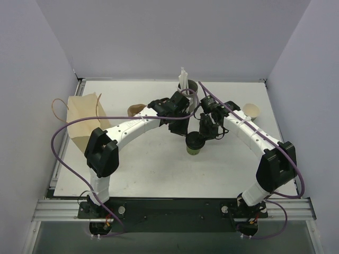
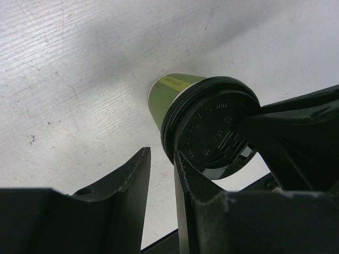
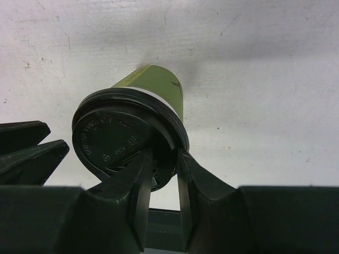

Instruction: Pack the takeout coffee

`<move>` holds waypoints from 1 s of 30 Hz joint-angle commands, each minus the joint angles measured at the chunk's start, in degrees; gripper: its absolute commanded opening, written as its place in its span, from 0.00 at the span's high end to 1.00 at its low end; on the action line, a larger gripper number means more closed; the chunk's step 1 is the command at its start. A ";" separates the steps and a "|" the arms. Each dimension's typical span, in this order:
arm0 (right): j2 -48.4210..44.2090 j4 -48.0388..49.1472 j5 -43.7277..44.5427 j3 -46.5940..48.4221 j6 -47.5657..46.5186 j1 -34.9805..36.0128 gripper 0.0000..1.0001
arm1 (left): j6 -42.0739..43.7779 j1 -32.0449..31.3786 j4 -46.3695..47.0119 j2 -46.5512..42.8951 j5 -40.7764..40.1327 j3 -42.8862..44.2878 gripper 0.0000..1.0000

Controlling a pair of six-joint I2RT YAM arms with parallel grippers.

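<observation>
Upright takeout coffee (image 1: 194,144) mid-table (image 1: 148,172), axis vertical. Right pincer (image 3: 162,160) part open at lid (image 3: 116,137) rim. Left pincer (image 2: 161,154) parted, empty, just beside lid.

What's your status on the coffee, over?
Right tool part open at lid rim. Left tool open beside it. Green cup upright on table. Nothing in the way.

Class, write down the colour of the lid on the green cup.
Black. The lid shows best in the right wrist view.
</observation>
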 commanded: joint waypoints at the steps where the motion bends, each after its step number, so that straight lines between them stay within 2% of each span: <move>1: 0.65 -0.67 0.08 -1.39 0.21 -0.30 0.80 | -0.23 -0.47 2.54 0.67 0.99 2.21 0.65; 23: 1.79 -1.72 0.52 -0.78 -0.06 -0.04 0.82 | -0.59 -1.53 3.94 1.01 3.01 3.18 0.65; 30: 2.40 -1.81 0.69 -1.04 -0.06 0.13 0.82 | -0.67 -1.88 3.86 2.33 0.99 0.11 0.72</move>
